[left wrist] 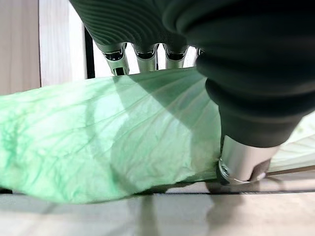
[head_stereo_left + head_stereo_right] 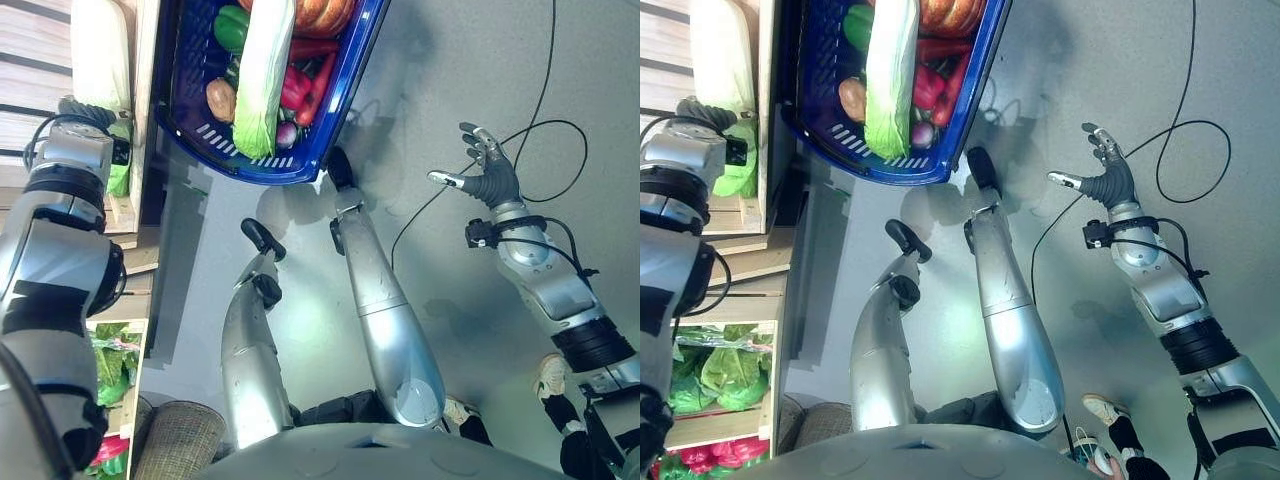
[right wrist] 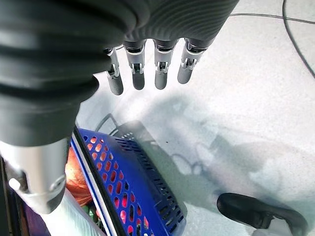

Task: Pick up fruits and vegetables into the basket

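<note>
A: What's the ground like here?

B: A pale grey floor (image 2: 470, 90), smooth and slightly glossy. Along the robot's left runs a light wooden shelf unit (image 2: 140, 130) with slatted boards. A lower compartment of it holds leafy greens (image 2: 715, 375) and something pink-red beneath them that I can't identify.

A: And the container?

B: A blue basket (image 2: 345, 85) with perforated walls sits on the floor just beside the shelf. In it lies a long napa cabbage (image 2: 262, 75) stretched across the other produce, with a green pepper (image 2: 231, 27) near its pale end, red peppers (image 2: 300, 85) on its far side, an orange pumpkin (image 2: 322, 14) at the top edge, a brownish potato (image 2: 221, 99) and a small purple onion (image 2: 286, 134) near the cabbage's green tip.

A: The left hand?

B: The left hand (image 2: 85, 112) is at the shelf, on a second cabbage (image 1: 123, 137) that rests on the boards. In the left wrist view its fingers (image 1: 145, 58) go over the far side of the green leaves and the thumb (image 1: 243, 164) presses against the near side, so it is closing on that cabbage.

A: The right hand?

B: The right hand (image 2: 490, 175) is over the bare floor, well apart from the basket, fingers spread and relaxed, holding nothing
</note>
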